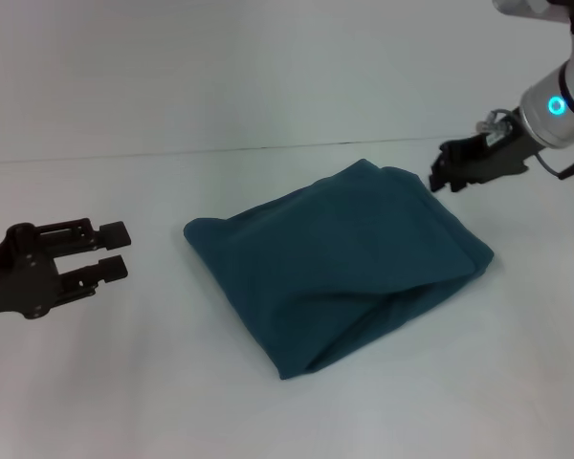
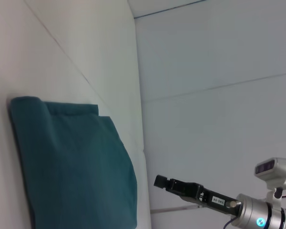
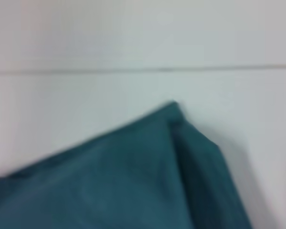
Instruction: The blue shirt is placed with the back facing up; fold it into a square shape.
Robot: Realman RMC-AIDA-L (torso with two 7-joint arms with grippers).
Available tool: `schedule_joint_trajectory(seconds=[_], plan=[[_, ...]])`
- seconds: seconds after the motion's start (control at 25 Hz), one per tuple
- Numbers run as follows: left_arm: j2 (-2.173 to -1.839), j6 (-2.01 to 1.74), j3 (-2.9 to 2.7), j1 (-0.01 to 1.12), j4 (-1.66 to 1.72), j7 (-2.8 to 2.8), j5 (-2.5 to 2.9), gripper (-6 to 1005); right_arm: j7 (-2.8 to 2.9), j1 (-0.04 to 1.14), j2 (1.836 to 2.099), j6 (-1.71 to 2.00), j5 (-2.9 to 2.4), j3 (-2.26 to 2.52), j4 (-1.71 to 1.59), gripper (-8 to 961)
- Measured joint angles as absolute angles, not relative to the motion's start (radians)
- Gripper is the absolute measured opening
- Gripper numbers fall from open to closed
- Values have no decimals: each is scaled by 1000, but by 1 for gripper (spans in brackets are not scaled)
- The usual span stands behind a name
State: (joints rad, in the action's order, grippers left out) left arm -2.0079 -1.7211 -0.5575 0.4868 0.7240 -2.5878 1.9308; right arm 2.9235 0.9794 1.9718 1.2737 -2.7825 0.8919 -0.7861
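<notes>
The blue shirt lies folded into a compact, roughly square bundle in the middle of the white table, plain side up, with a loose fold along its near right edge. My left gripper hovers to the shirt's left, well apart from it, open and holding nothing. My right gripper hangs just beyond the shirt's far right corner, not touching the cloth. The left wrist view shows the shirt and the right gripper farther off. The right wrist view looks at the shirt's far corner.
A white wall rises behind the table's back edge. Bare white tabletop surrounds the shirt on every side.
</notes>
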Motion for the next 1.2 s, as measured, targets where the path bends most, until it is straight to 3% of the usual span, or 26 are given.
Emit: schedule_joint_trajectory(seconds=[0.56,0.92,1.2], plan=[[-2008,-1723,-552,487,725,-2587,1929,526,2880,980,2010,1080,-2685,890,-587,261],[-2014,-1723,-552,488,724,-2584,1929,526,2916,974,2011,1016,-2769,902,-591,263],[-2014,-1722,-552,498,724,-2583,1930,525,2959,974,1988,1056,-2813,900,-621,265]])
